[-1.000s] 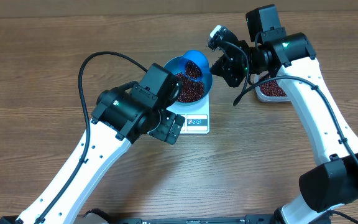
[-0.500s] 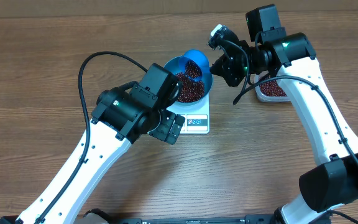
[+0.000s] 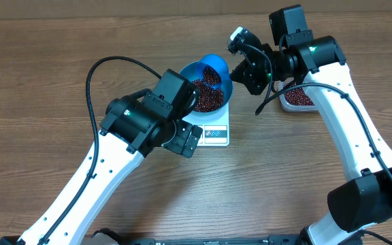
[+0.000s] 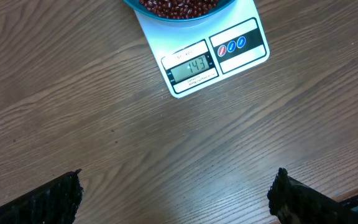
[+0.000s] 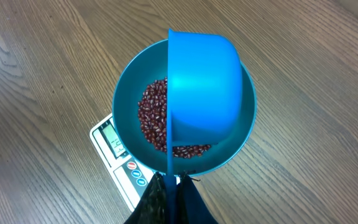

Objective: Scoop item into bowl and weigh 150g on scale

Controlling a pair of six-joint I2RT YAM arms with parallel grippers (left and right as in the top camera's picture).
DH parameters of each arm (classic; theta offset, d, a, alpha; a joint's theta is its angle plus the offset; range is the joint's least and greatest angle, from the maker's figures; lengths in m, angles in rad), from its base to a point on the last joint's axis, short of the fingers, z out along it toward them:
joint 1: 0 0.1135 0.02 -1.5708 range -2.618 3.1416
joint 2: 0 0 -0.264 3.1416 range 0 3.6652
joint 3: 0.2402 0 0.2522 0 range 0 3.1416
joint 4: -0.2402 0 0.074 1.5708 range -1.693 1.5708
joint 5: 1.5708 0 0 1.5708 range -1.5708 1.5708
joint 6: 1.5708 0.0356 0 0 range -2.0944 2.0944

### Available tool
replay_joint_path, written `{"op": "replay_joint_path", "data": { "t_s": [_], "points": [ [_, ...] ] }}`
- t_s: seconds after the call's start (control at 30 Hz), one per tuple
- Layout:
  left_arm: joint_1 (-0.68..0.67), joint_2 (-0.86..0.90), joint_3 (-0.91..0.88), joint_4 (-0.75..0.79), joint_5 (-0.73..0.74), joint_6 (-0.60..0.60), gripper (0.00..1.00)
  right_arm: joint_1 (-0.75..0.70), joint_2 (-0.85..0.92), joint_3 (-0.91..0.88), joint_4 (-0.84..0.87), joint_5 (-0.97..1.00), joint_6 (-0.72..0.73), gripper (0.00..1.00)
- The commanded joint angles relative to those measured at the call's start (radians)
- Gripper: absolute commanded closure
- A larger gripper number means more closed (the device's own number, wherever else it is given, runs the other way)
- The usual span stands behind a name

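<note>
The blue bowl [image 3: 186, 71] stands on the white scale [image 3: 216, 133] and holds a heap of dark red beans [image 3: 208, 99]. In the left wrist view the scale [image 4: 229, 50] reads 143 on its display. My right gripper [image 5: 171, 180] is shut on the thin handle of a small blue scoop [image 5: 204, 93]. The scoop is tipped on its side over the bowl [image 5: 122, 112] and hides part of the beans [image 5: 153, 121]. My left gripper [image 4: 178, 196] hangs wide open above bare table in front of the scale, with nothing between its fingers.
A clear tub [image 3: 298, 99] with more beans sits to the right of the scale, partly under the right arm. The left arm crosses the table from the front left, and its wrist hangs over the bowl's left side. Wooden tabletop lies all around.
</note>
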Motion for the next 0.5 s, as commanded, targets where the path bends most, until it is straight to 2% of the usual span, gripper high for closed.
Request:
{"op": "replay_joint_path", "data": {
  "t_s": [0.0,0.47],
  "points": [
    [-0.006,0.006,-0.002,0.001,-0.009,-0.008,0.0,-0.005,0.001,0.031,0.002,-0.016,-0.035,0.96],
    [-0.006,0.007,-0.002,0.001,-0.009,-0.007,0.0,-0.005,0.001,0.031,0.0,-0.016,-0.082,0.96]
  ]
}}
